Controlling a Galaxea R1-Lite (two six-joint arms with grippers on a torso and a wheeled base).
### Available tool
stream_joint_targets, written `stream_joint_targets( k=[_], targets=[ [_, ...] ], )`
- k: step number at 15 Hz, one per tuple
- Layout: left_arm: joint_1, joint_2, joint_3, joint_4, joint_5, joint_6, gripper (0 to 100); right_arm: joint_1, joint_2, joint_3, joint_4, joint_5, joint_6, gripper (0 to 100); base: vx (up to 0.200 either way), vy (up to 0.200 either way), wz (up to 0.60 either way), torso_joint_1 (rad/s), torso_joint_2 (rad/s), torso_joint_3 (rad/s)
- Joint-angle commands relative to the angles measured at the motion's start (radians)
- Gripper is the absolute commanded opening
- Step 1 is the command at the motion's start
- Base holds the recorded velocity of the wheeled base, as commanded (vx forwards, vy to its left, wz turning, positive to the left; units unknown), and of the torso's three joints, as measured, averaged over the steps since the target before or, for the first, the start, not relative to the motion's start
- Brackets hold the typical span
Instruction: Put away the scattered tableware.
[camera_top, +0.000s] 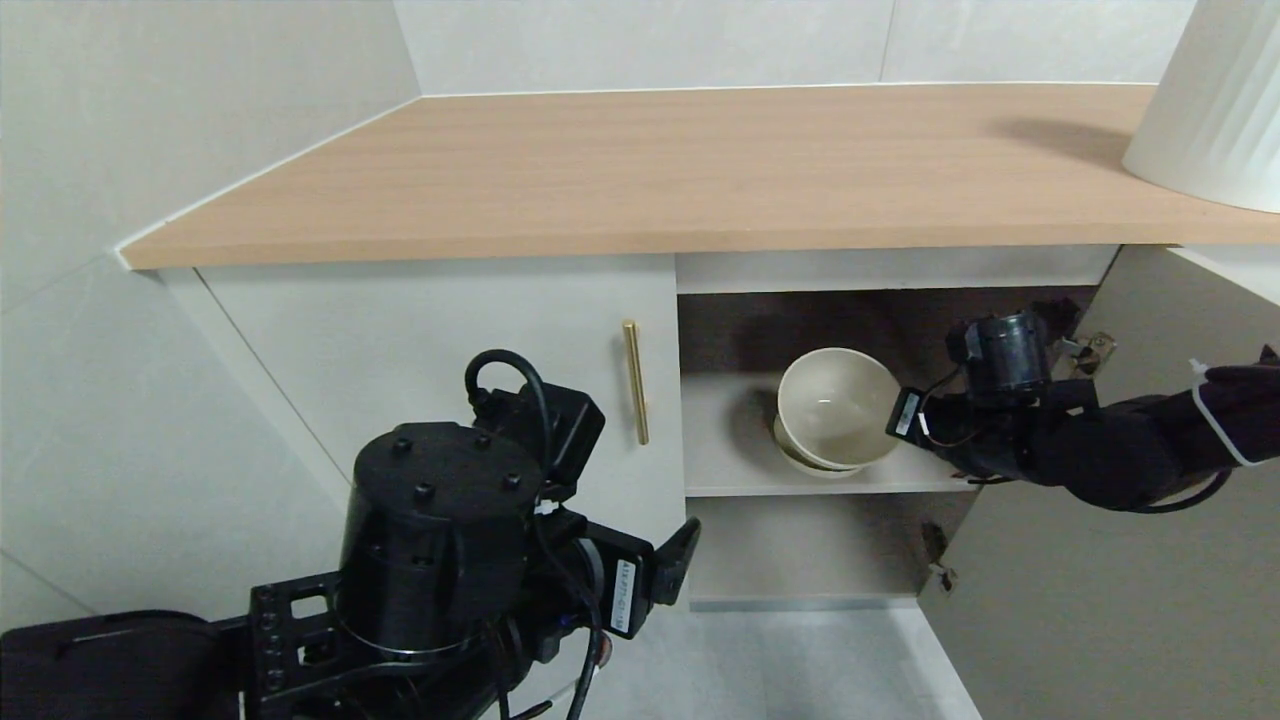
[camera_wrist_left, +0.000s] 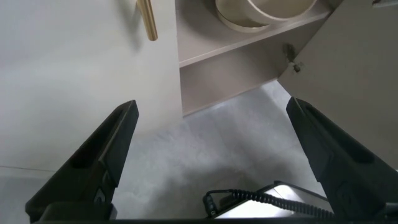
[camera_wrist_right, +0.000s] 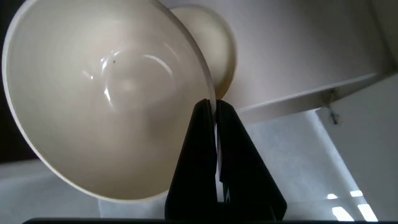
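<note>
A cream bowl (camera_top: 835, 405) hangs tilted inside the open cabinet, its rim pinched by my right gripper (camera_top: 893, 420), which is shut on it. Just under it a second cream bowl (camera_top: 797, 455) rests on the upper shelf (camera_top: 730, 450). The right wrist view has the held bowl (camera_wrist_right: 106, 93) close up, my right gripper (camera_wrist_right: 216, 143) clamped on its rim, and the second bowl (camera_wrist_right: 214, 43) behind. My left gripper (camera_wrist_left: 211, 118) stays open and holds nothing, low over the floor before the closed left door; in the head view the left gripper (camera_top: 660, 580) sits below the handle.
The cabinet's right door (camera_top: 1100, 560) stands swung open beside my right arm. A brass handle (camera_top: 635, 380) runs down the closed left door. A wooden countertop (camera_top: 640, 170) carries a white ribbed vessel (camera_top: 1215, 110) at the far right. The lower shelf (camera_top: 800, 550) is bare.
</note>
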Motion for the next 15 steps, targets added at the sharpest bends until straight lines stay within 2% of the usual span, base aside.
stream_joint_targets(
  k=[1,15],
  targets=[
    [-0.001,0.000,0.000,0.000,0.001,0.000,100,-0.011,0.051,-0.030,-0.001,0.000,-0.001,0,0.000,0.000,0.00,0.000,0.00,0.000],
    [0.002,0.002,0.003,0.002,0.000,0.000,100,-0.034,0.185,-0.142,-0.040,-0.020,0.000,0,0.000,0.000,0.00,0.000,0.00,0.000]
  ],
)
